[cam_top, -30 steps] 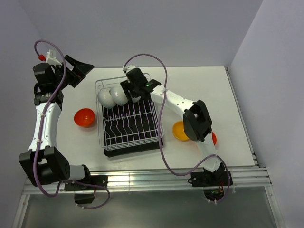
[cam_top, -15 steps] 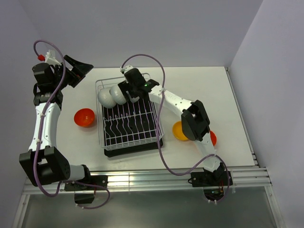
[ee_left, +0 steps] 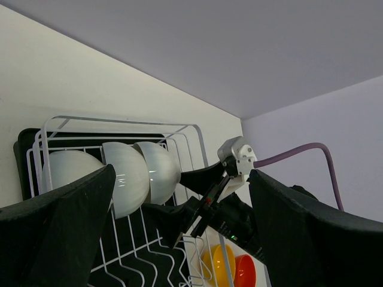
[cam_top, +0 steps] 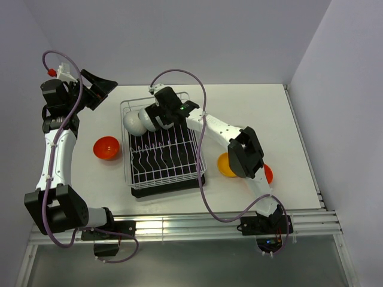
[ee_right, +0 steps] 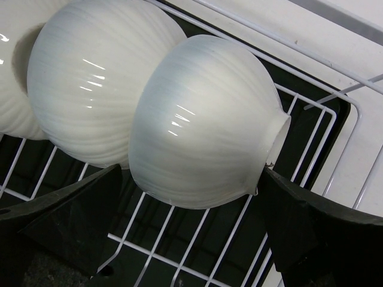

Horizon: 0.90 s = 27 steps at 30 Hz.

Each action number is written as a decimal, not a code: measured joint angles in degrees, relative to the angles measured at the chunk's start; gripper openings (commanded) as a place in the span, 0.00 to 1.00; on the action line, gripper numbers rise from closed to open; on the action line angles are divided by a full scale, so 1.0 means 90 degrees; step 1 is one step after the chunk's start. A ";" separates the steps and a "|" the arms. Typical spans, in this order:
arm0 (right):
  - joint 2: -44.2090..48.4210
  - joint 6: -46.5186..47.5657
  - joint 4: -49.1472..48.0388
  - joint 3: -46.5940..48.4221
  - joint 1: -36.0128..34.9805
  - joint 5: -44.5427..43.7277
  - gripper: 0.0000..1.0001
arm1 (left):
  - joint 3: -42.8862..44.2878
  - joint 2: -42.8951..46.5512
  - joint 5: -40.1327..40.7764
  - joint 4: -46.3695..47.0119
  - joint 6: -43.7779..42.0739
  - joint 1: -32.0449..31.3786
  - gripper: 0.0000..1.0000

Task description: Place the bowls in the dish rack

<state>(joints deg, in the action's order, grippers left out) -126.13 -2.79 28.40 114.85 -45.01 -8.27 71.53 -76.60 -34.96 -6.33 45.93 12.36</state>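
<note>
Racked bowls: three white bowls stand on edge in a row at the far-left end of the dish rack (cam_top: 169, 159), leaning on one another. They are the rightmost white bowl (ee_right: 203, 119), the middle white bowl (ee_right: 96, 84) and the leftmost white bowl (ee_right: 12, 75).
Loose bowls: a red-orange bowl (cam_top: 106, 147) sits on the table (cam_top: 257, 113) just left of the rack. A yellow-orange bowl (cam_top: 225, 165) and a second red-orange bowl (cam_top: 268, 174) sit to the right of it.
Right gripper (cam_top: 158, 117): jaws spread wide, one on each side of the rightmost white bowl, which rests in the rack's wires.
Left gripper (cam_top: 108, 91): jaws wide apart with nothing between them, raised at the far-left corner.
Handling: the bowls look glazed, rigid and slick. They are probably light, and likely to chip if knocked against wire or each other.
Where to hold: pinching the rim wall, one finger inside and one outside, seems safer than gripping the rounded outside.
Hard to tell: whether the right finger pads touch the bowl or stand just clear.
Hidden: the right arm's elbow covers much of the second red-orange bowl. The bowls hide the prongs under them, so how they are seated is unclear.
</note>
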 measured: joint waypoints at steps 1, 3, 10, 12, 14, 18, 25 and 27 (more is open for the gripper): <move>0.0002 -0.0012 0.0002 0.0000 0.0000 0.0002 1.00 | 0.0000 0.0002 0.0000 -0.0002 0.0000 0.0000 0.99; 0.0027 -0.0036 0.0036 0.0002 0.0000 0.0024 1.00 | 0.0000 0.0019 -0.0002 -0.0005 0.0000 0.0000 1.00; 0.0539 -0.0080 0.0017 -0.0119 0.0000 0.0197 1.00 | 0.0017 0.0143 -0.0005 -0.0051 -0.0058 0.0000 0.99; 0.0867 -0.0095 0.0019 -0.0267 0.0005 0.0272 1.00 | 0.0053 0.0163 -0.0002 -0.0078 -0.0134 0.0000 0.99; 0.1299 -0.0138 0.0017 -0.0437 0.0041 0.0408 1.00 | 0.0100 0.0177 0.0005 -0.0095 -0.0204 0.0000 1.00; 0.2183 -0.0299 -0.0029 -0.0714 0.0141 0.0721 1.00 | 0.0141 0.0253 0.0010 -0.0146 -0.0406 0.0000 0.99; 0.3645 -0.0697 0.0024 -0.1596 0.1479 0.1639 1.00 | 0.0282 0.0260 0.0044 -0.0287 -0.0882 -0.0066 1.00; 0.3849 -0.0712 0.0138 -0.1846 0.2115 0.1802 1.00 | 0.0323 0.0260 0.0117 -0.0381 -0.1090 -0.0185 1.00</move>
<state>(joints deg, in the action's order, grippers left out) -91.48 -9.19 29.65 98.24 -25.98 7.94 74.43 -74.26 -33.91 -9.76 36.12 10.70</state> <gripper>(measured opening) 0.997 0.995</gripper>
